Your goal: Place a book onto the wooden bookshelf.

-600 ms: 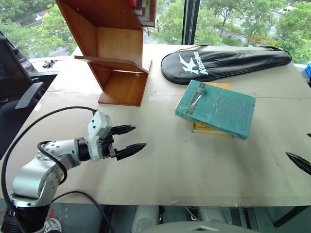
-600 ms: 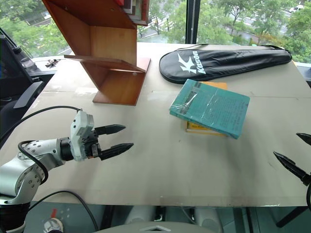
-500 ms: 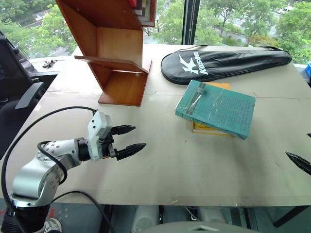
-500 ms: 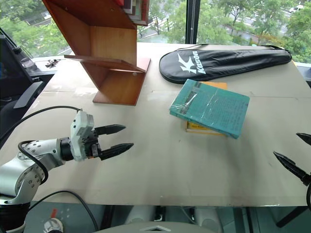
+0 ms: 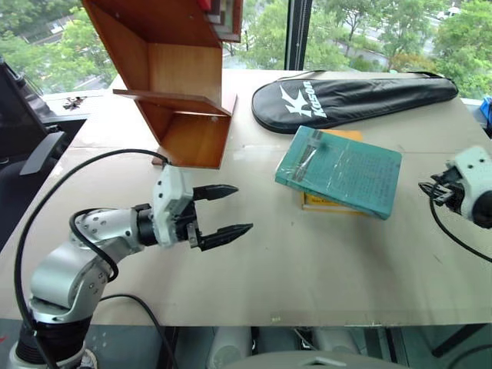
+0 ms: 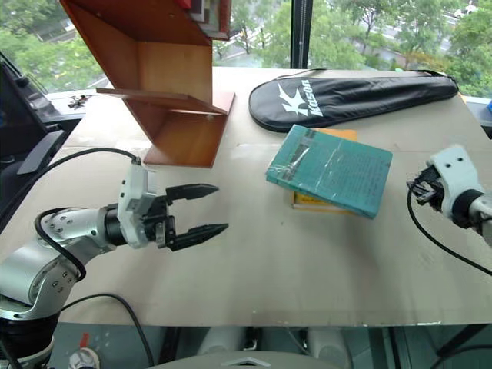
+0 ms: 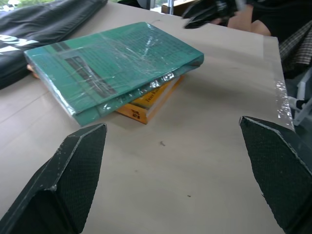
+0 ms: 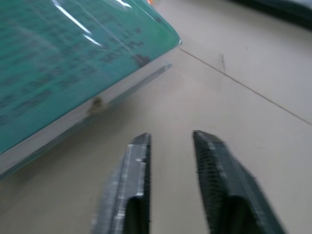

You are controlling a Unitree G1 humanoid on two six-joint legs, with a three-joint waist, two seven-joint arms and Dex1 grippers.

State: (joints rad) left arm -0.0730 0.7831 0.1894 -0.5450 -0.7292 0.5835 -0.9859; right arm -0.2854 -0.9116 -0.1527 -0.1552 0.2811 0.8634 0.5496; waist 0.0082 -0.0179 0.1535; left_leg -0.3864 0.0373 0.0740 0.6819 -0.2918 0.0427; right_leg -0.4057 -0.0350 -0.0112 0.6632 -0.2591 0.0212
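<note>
An office or lab room, upper floor by the look of it: tall windows (image 5: 346, 31) with a dark frame give onto treetops and a road below. A wide beige counter (image 5: 307, 261) carries a wooden bookshelf (image 5: 173, 77), books and a black racket bag (image 5: 354, 96); a dark office chair (image 5: 23, 138) stands beside it

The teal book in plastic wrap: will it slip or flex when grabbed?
The book wears glossy clear wrap with glare streaks, so the fingers may slide. It looks thick and stiff, so probably fairly heavy and hardly bendy. It lies skewed on the yellow book, overhanging it, so a push may pivot it.
</note>
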